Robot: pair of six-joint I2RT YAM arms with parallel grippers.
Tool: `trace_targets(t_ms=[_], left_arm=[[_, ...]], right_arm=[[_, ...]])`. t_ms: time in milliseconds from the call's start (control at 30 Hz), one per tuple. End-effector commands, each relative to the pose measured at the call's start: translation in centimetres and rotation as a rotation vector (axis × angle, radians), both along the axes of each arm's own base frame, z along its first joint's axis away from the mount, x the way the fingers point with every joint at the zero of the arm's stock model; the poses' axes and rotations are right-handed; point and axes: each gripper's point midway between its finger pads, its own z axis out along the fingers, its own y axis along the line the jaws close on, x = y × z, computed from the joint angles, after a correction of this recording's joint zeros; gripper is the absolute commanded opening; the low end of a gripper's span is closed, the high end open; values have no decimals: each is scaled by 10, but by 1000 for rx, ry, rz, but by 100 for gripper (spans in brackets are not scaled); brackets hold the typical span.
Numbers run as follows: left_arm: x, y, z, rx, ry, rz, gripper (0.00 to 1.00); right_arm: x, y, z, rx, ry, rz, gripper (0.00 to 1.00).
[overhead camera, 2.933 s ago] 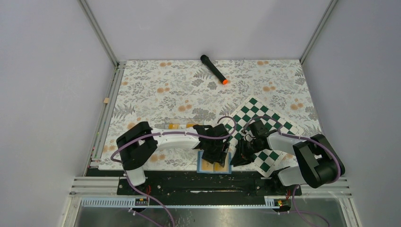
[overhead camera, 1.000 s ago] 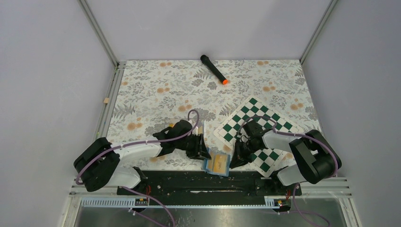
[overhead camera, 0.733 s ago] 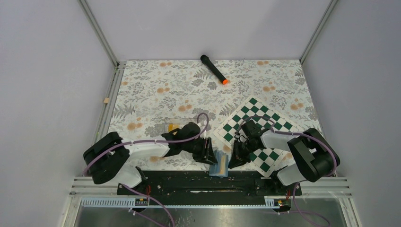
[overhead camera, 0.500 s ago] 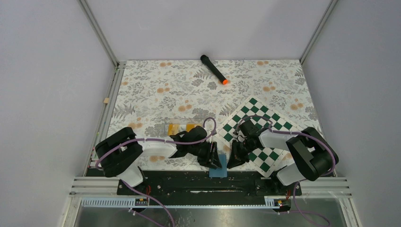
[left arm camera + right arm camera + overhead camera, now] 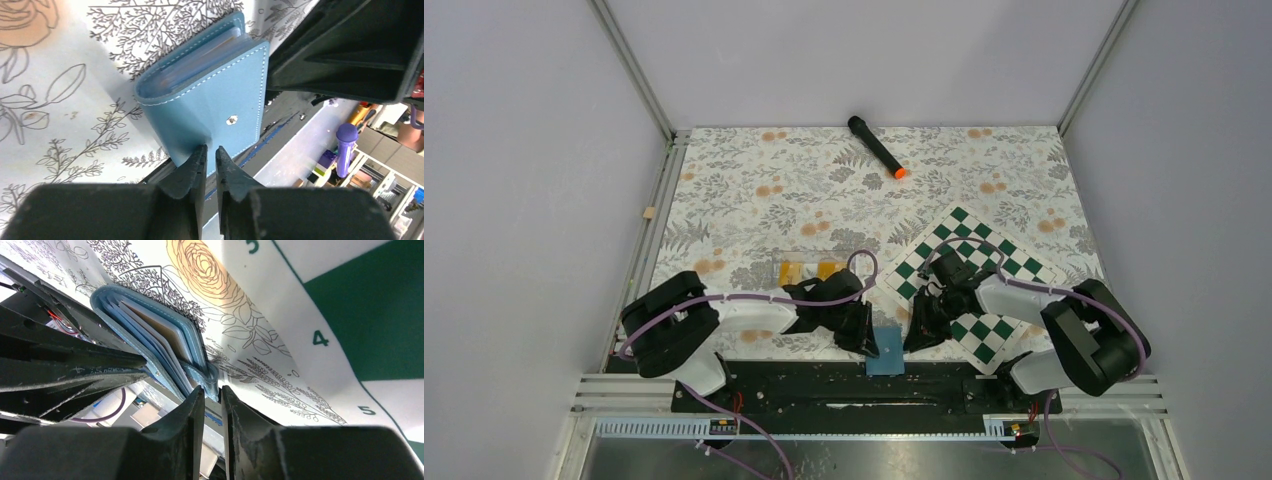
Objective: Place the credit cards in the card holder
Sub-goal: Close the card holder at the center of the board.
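Left gripper (image 5: pixel 210 150): fingers almost together, thin slit between; tips against near edge of card holder (image 5: pixel 215 95), on the cover bearing the snap stud. Clamped on cover or merely touching: cannot tell.

Right gripper (image 5: pixel 213 390): fingers likewise close together, narrow gap between; tips just below the holder's snap tab. Tab pinched or free: cannot tell.

Card holder: blue, soft, white-stitched, folded shut. Placed at near edge of floral table cover (image 5: pixel 754 180), between the two grippers, left gripper at its left side, right gripper at its right. Clear pocket leaves stacked inside; orange-tan card edge showing between leaves in right wrist view.

Credit cards (image 5: pixel 792 271): two orange-yellow pieces side by side in clear tray (image 5: pixel 809 259), just behind left arm, apart from card holder.

Chessboard (image 5: pixel 984 250): green and white, laid at an angle on right side of table; right arm stretched over its near part.

Black microphone (image 5: pixel 874 146): orange end, lying at far side of table, well apart from everything else.
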Motion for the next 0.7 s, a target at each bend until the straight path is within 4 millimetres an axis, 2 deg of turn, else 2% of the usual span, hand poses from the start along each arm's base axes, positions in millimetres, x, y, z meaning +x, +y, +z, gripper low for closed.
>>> trace_targets(t_ms=[0,333,467,667], left_arm=[[14,9,-3,84,-84,26,11],[23,15,-17,216,-114,27,4],[23,20,-27,261,-102,31,2],[20,22,-33,293,-102,14,0]], right_arm=[[10,0,8,-19,-70,14,27],[12,1,-2,-82,-72,70,27],[12,5,0,-90,-92,97,27],[17,-1,2,-157,-150,124,29]])
